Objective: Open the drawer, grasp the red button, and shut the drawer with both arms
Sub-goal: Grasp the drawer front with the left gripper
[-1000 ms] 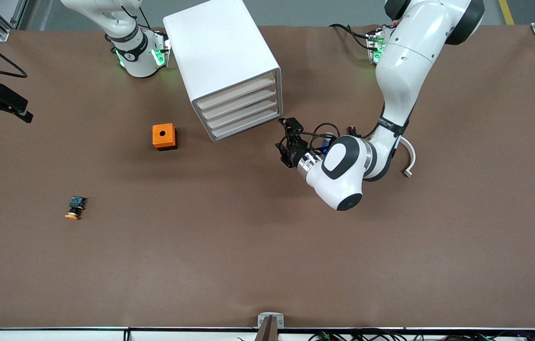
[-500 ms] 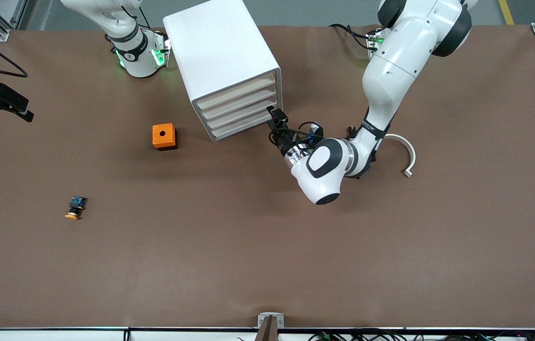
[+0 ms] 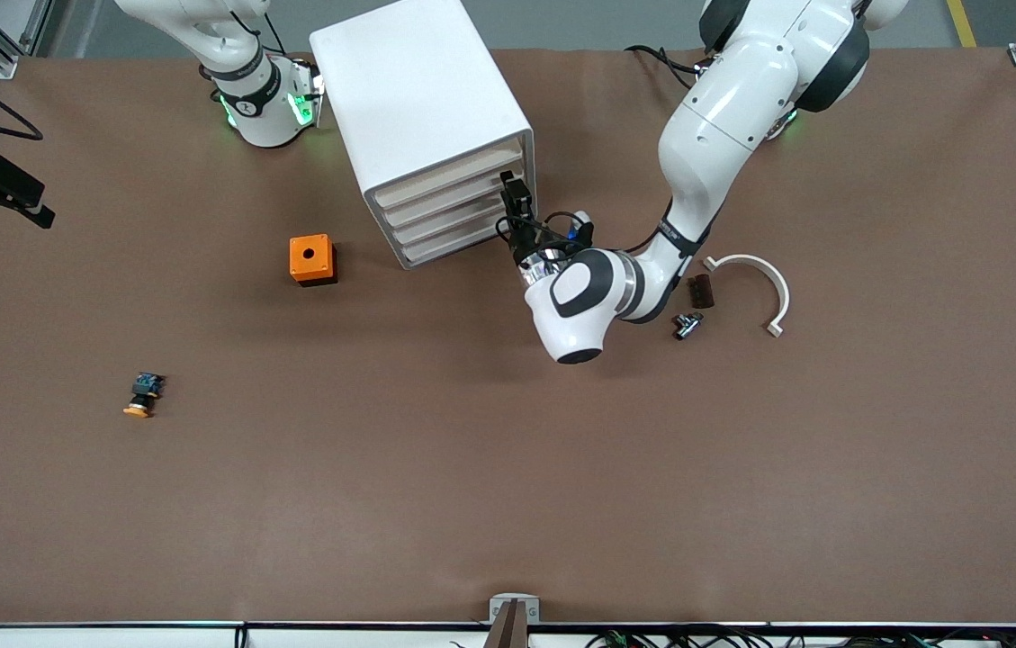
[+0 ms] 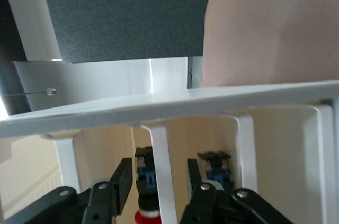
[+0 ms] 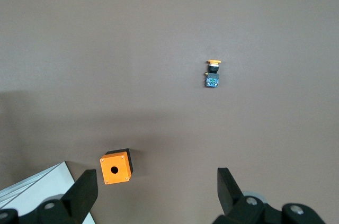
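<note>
The left tool [image 4: 159, 173] sits in the upper middle of the front view, spread around the handle of the drawer [image 4: 275, 144], not pinching yet. The drawer looks shut, with the red button [image 4: 147, 214] inside. The right tool [image 5: 154, 179] waits, spread, over the surface [image 5: 159, 49]. Every step remains.

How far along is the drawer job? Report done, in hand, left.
Done: nothing; the drawer is shut. In hand: left gripper open, straddling a bar on its front. Right gripper waits open above the table. Left: pull it open, take the red button inside, close it.
</note>
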`<state>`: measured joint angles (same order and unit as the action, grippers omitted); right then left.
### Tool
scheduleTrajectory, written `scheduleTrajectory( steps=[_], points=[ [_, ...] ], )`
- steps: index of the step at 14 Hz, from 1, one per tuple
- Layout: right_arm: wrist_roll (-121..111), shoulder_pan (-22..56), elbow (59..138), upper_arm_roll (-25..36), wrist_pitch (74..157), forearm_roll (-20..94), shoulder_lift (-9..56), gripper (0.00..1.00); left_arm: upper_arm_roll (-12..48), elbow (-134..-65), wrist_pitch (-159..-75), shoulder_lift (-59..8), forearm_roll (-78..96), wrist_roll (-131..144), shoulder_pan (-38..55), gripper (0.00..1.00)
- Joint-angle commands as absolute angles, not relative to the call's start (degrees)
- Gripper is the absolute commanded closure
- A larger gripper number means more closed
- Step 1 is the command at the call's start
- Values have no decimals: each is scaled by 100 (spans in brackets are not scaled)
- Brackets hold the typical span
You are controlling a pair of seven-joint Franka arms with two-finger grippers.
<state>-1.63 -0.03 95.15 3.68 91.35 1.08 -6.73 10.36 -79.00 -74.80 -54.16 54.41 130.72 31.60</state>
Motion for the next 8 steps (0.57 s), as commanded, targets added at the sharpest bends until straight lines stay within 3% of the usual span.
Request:
scheduleTrajectory(
  steps=[1, 5, 8],
  points=[
    [-229, -53, 9475, 360, 9062, 132, -694, 0, 1028, -7989, -7365, -5396, 5555, 13315, 3164, 55],
    [-229, -62, 9475, 360, 9070, 27, -537, 0, 1028, -7980, -7365, -5405, 5563, 13324, 3243, 69],
    [-220, -62, 9475, 352, 9123, 0, -309, 0, 1028, -7945, -7427, -5458, 5572, 13324, 3287, 73]
  ],
)
